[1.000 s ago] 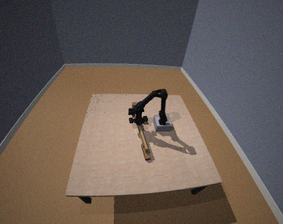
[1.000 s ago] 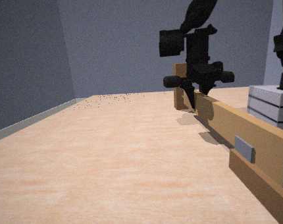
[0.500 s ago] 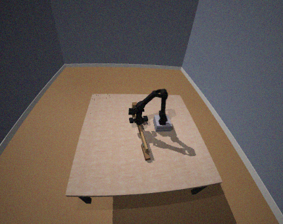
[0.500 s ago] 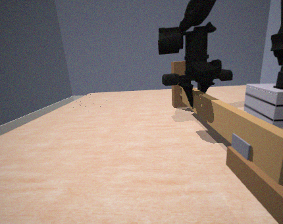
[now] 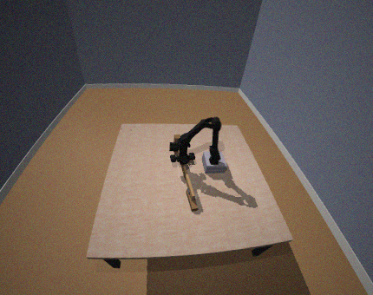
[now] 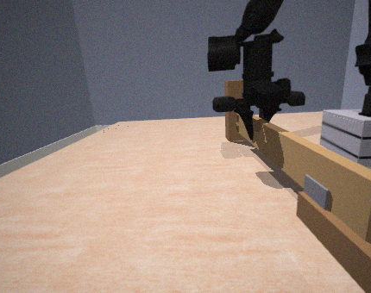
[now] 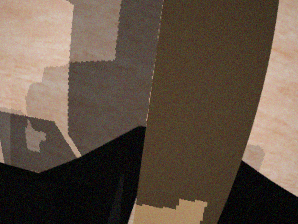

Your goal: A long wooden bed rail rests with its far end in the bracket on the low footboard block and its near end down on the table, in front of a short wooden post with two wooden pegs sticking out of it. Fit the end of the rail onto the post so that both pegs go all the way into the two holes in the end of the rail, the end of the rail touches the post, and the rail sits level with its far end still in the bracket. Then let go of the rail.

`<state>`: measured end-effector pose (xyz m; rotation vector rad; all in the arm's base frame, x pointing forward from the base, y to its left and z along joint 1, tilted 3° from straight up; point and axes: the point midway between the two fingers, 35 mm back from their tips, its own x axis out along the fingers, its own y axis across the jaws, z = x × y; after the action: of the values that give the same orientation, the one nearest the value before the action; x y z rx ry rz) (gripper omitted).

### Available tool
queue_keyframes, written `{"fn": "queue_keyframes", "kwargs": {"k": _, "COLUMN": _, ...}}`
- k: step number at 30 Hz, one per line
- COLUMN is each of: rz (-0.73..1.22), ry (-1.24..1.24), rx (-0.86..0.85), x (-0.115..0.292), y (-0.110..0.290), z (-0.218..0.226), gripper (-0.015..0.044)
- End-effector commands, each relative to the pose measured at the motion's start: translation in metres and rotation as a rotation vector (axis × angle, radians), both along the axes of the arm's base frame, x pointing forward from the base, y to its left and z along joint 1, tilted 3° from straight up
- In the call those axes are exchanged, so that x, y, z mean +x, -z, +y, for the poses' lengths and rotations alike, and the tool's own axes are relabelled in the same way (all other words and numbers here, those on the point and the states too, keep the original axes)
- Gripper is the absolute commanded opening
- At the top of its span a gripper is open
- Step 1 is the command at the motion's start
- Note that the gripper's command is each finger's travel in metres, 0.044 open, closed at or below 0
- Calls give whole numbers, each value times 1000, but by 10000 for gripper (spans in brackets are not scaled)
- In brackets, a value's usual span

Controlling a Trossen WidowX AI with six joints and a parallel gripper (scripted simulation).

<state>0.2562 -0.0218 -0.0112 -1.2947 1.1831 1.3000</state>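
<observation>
The long wooden rail (image 5: 188, 184) (image 6: 318, 165) (image 7: 213, 90) runs from the short wooden post (image 5: 177, 139) (image 6: 235, 97) to the low footboard block (image 5: 193, 203) (image 6: 336, 243). Its far end sits in the grey bracket (image 6: 316, 190). My gripper (image 5: 182, 159) (image 6: 258, 122) (image 7: 170, 141) is shut on the rail close to the post and straddles it from above. That end of the rail is lifted off the table (image 5: 142, 217) (image 6: 120, 194), with a shadow beneath it, and reaches up to the post's face. The pegs and the holes are hidden.
The arm's grey base (image 5: 214, 164) (image 6: 353, 134) stands to the right of the rail, close to it. The table's edges are far from the rail on all sides.
</observation>
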Motion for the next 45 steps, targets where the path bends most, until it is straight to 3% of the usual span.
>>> {"fn": "queue_keyframes", "kwargs": {"k": 1, "rz": -4, "ry": 1, "rx": 2, "x": 0, "y": -2, "z": 0, "gripper": 0}}
{"fn": "queue_keyframes", "kwargs": {"k": 45, "rz": -4, "ry": 1, "rx": 0, "x": 2, "y": -1, "z": -11, "gripper": 0}}
